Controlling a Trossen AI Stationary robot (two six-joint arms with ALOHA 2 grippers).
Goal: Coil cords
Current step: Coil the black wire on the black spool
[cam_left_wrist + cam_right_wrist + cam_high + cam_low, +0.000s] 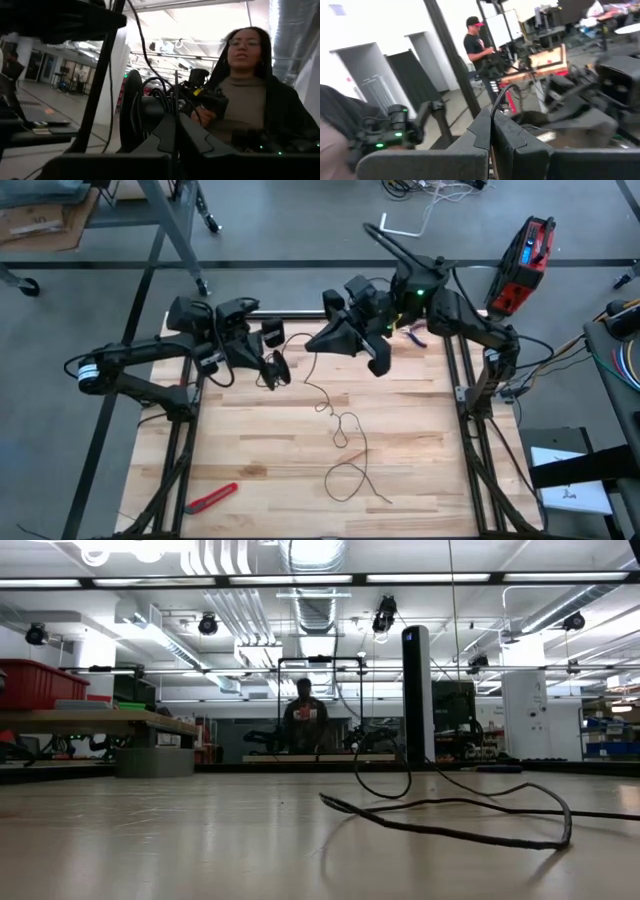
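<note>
My left gripper [272, 370] is clenched on the small black reel [280, 366], raised near the table's [420, 450] far edge. My right gripper [318, 343] pinches the thin black cord [345, 442] just beside it. The cord trails in loose loops across open wood toward the near edge. A red-handled tool [211, 498] lies at the near left corner.

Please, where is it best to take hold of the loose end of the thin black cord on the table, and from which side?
Probably at the cord just above its tail loop, coming straight down from above. There it lies flat on the bare table, a single strand clear of both raised grippers.
</note>
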